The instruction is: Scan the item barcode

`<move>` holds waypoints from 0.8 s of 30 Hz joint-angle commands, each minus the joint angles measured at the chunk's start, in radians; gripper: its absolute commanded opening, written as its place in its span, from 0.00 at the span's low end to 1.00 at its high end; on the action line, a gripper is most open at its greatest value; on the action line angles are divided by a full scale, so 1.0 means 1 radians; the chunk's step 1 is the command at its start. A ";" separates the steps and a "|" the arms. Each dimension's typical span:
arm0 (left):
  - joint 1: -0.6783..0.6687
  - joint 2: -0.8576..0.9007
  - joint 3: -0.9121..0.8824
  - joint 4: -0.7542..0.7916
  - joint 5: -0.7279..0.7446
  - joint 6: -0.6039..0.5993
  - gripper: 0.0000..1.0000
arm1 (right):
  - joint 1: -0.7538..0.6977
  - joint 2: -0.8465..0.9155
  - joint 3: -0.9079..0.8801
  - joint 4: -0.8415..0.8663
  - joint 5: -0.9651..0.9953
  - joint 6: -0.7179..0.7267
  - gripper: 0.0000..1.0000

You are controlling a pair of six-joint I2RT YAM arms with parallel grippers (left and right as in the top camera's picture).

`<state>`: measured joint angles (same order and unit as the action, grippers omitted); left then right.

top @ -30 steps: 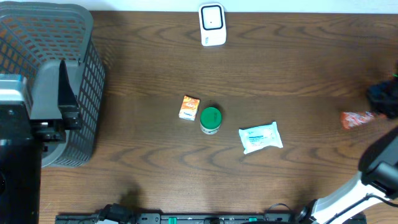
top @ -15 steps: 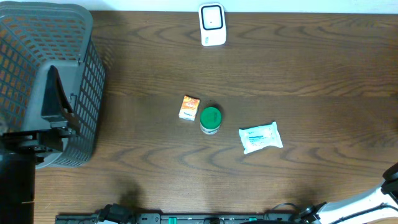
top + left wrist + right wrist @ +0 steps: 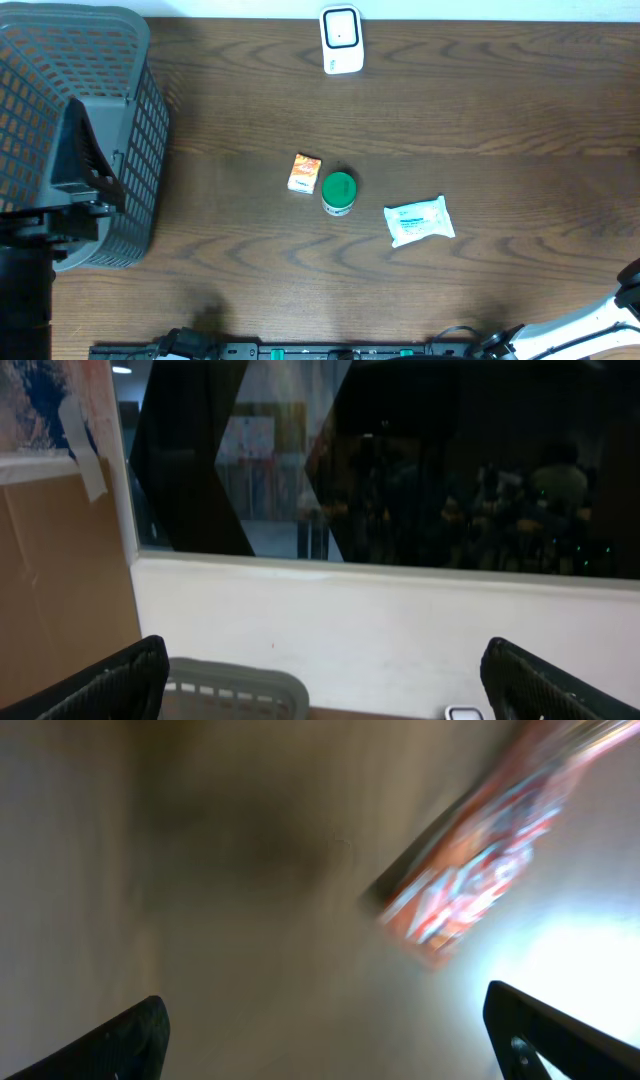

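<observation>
Orange-red packet [image 3: 470,870] appeared only in the right wrist view, badly blurred and tilted. It lay up and to the right beyond your right fingers [image 3: 125,1045], which stood wide apart with nothing between them. Your left fingers [image 3: 125,685] were likewise spread and empty, raised at the grey basket [image 3: 130,120] and facing a wall. The white scanner [image 3: 341,40] sat at the far edge of the surface [image 3: 500,120]. A small orange box [image 3: 304,172], a green-lidded jar [image 3: 338,192] and a wipes pack [image 3: 419,220] lay near the centre.
</observation>
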<state>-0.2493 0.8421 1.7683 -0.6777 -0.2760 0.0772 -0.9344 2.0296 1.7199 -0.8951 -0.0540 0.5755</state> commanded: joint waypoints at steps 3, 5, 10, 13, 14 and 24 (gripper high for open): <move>0.005 -0.001 -0.004 0.037 -0.014 0.022 0.99 | 0.124 -0.093 0.013 -0.103 -0.503 -0.104 0.92; 0.005 -0.001 -0.004 0.039 -0.014 0.072 0.99 | 0.198 -0.106 0.013 -0.154 -0.563 -0.149 0.91; 0.005 -0.002 -0.004 0.024 -0.014 0.155 0.99 | 0.443 -0.114 0.012 -0.320 -0.560 -0.336 0.99; 0.005 -0.002 -0.004 0.024 -0.014 0.154 0.99 | 0.581 -0.113 0.002 -0.423 -0.476 -0.382 0.99; 0.005 -0.002 -0.004 0.023 -0.014 0.154 0.99 | 0.628 -0.113 -0.006 -0.443 -0.441 -0.383 0.99; 0.005 -0.044 -0.004 0.011 -0.014 0.154 0.99 | 0.852 -0.113 -0.252 -0.378 -0.408 -0.470 0.99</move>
<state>-0.2493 0.8326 1.7679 -0.6697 -0.2760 0.2146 -0.0883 1.9362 1.5391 -1.2911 -0.4751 0.1761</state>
